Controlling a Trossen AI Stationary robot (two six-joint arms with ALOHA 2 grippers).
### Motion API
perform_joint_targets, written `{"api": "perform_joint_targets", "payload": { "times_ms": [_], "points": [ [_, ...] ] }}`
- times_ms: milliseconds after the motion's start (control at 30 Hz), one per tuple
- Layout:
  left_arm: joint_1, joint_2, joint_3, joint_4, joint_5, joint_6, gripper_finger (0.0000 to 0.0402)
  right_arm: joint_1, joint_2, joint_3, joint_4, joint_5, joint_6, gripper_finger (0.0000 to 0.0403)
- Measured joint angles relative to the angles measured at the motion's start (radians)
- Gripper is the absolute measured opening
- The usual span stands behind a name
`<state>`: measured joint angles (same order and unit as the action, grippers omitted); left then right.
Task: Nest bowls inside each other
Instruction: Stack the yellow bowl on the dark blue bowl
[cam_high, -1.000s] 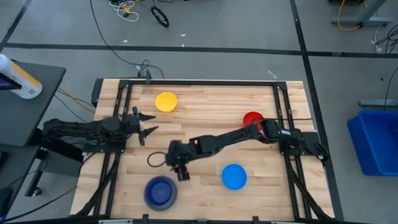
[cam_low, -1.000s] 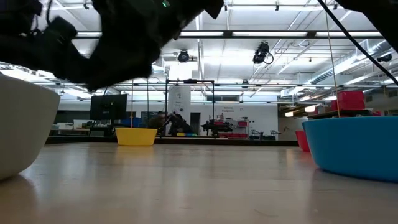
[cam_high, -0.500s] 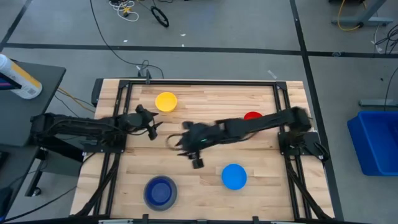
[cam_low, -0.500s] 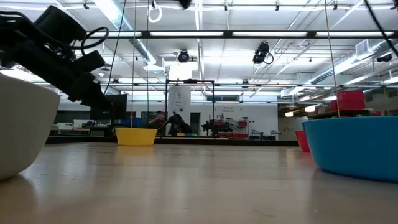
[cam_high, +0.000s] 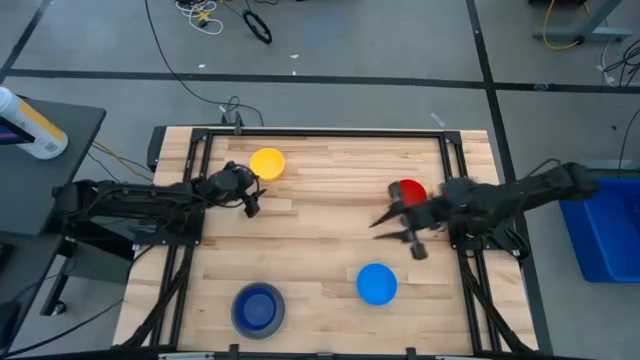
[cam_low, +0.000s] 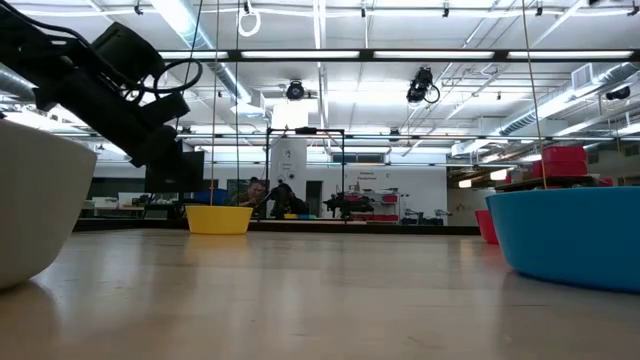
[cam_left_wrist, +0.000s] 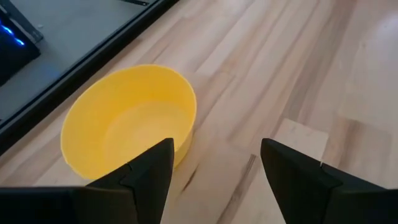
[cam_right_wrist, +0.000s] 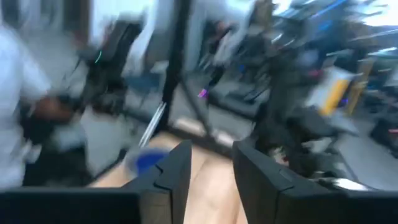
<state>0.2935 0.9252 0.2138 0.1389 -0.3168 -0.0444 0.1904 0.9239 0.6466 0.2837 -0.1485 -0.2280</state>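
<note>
The yellow bowl (cam_high: 267, 163) (cam_left_wrist: 127, 134) stands on its base at the far left of the table. My left gripper (cam_high: 251, 200) (cam_left_wrist: 214, 162) hovers just short of it, open and tilted down, with nothing between its fingers. The red bowl (cam_high: 408, 189) stands at the right and the light blue bowl (cam_high: 376, 283) at the near right. The dark blue bowl (cam_high: 258, 305) sits inside the grey bowl (cam_high: 238, 318) at the near left. My right gripper (cam_high: 388, 226) (cam_right_wrist: 211, 165) is raised beside the red bowl, pointing level toward the table's left edge. Its fingers are apart and hold nothing.
Bare wood lies in the middle of the table between the bowls. A black metal frame (cam_high: 320, 132) runs along the table's edges. In the low view the grey bowl (cam_low: 30, 205) fills the left edge and the light blue bowl (cam_low: 570, 235) the right.
My right gripper has pulled back quickly from the near-left middle of the table toward the right edge, rising and tipping up to level. My left gripper has reached out toward the yellow bowl and tipped downward, staying open. No bowl has moved.
</note>
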Motion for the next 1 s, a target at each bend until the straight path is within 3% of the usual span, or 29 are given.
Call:
{"api": "perform_joint_targets", "payload": {
  "times_ms": [267,400,533,600,667,833,1000],
  "points": [
    [0.023,0.005,0.0,0.013,0.039,0.005,0.0249,-0.002,-0.339,-0.363,0.093,0.404,0.127,0.0088],
    [0.023,0.005,0.0,0.018,0.045,0.007,0.0249,-0.002,-0.404,-0.497,0.173,0.62,0.242,0.0081],
    [0.023,0.005,0.0,0.018,0.045,0.008,0.0249,-0.002,-0.428,-0.579,0.253,0.773,0.09,0.008],
    [0.023,0.005,0.0,0.018,0.045,0.006,0.0249,0.006,-0.44,-0.608,0.251,0.834,0.139,0.0081],
    [0.023,0.005,0.0,0.017,0.045,0.005,0.0249,0.008,-0.445,-0.632,0.268,0.852,0.191,0.0082],
    [0.023,0.005,0.0,0.009,0.047,0.005,0.0249,0.015,-0.496,-0.637,0.201,0.843,0.141,0.0081],
    [0.023,0.005,0.0,0.009,0.05,0.002,0.0249,0.015,-0.613,-0.637,0.027,0.731,0.154,0.0082]
  ]
}}
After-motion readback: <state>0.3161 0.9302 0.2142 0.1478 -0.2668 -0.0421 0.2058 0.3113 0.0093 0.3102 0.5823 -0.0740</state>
